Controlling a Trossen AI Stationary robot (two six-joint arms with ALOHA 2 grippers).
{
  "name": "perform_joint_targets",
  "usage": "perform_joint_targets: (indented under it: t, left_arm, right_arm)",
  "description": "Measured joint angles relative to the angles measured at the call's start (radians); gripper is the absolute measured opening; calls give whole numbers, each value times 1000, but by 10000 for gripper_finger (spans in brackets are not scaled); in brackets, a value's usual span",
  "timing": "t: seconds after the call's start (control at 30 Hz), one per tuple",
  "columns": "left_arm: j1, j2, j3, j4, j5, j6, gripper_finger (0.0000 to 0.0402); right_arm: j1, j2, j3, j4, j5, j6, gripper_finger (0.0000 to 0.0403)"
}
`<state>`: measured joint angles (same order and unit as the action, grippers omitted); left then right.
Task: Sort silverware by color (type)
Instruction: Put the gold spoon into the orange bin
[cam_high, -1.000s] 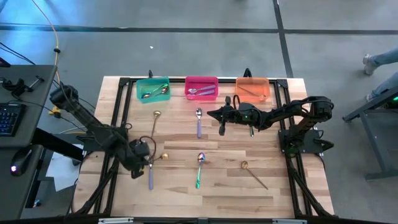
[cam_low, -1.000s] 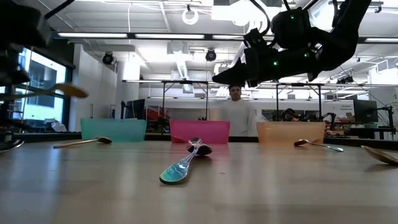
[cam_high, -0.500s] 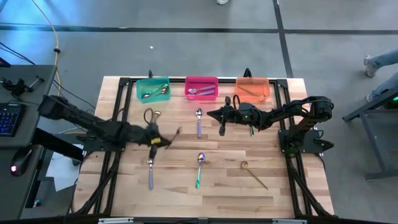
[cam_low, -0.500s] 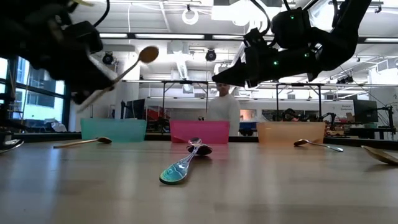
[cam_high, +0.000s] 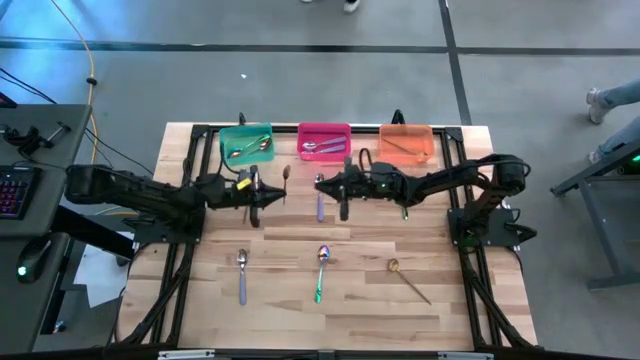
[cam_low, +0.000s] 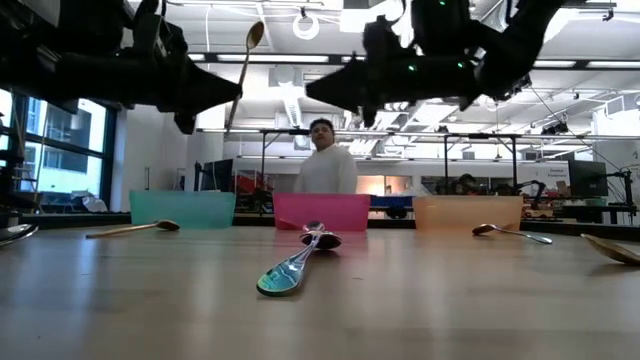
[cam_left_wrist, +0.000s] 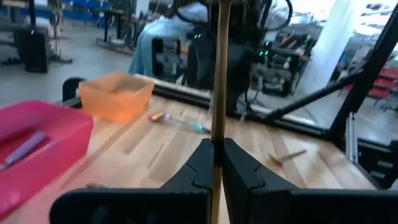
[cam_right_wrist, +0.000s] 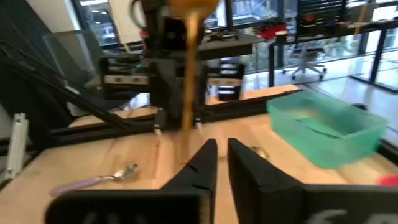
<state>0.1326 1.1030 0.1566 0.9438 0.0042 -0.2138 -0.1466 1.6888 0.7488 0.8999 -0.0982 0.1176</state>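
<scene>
My left gripper (cam_high: 262, 193) is shut on a gold-bronze spoon (cam_high: 283, 174) above the table's far middle, between the teal bin (cam_high: 246, 143) and the pink bin (cam_high: 324, 141). In the low view the spoon (cam_low: 244, 70) stands bowl up. My right gripper (cam_high: 343, 207) hangs just to its right, narrowly open and empty, pointing at the spoon (cam_right_wrist: 186, 74). A lavender spoon (cam_high: 241, 277), a green-iridescent spoon (cam_high: 320, 272) and a gold spoon (cam_high: 409, 279) lie flat nearer the front. Another lavender spoon (cam_high: 319, 198) lies below my right gripper. My left gripper pinches the gold spoon's handle (cam_left_wrist: 217, 134) between its two fingers, toward the handle's lower end. The fingers come about level from the table's left. The spoon stands nearly upright above them, bowl (cam_low: 255, 34) on top, tilted a little and clear of the table.
The orange bin (cam_high: 406, 143) stands at the far right; the teal and pink bins hold spoons. A green spoon (cam_high: 405, 210) lies under my right arm. A person (cam_low: 322, 160) stands in the room beyond the bins. Bare wood lies along the near edge.
My left gripper has risen from the near left of the table with the gold spoon and gone toward the far edge and the right. It has turned, so the spoon now stands bowl up. My right gripper has gone a little toward the left, toward the spoon.
</scene>
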Motion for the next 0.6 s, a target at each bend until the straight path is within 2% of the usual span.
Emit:
perform_joint_targets:
  t: [0.17,0.33,0.47,0.6]
  left_arm:
    - [48,78,2,143,98,9,1]
    - [66,130,2,187,136,8,1]
    - [66,162,2,239,136,11,1]
    - [66,178,3,237,137,23,1]
  right_arm:
    - [35,82,129,2,20,63,98]
    - [39,140,255,-17,27,112,159]
    - [38,185,345,-88,19,111,173]
    - [38,226,412,-125,8,103,155]
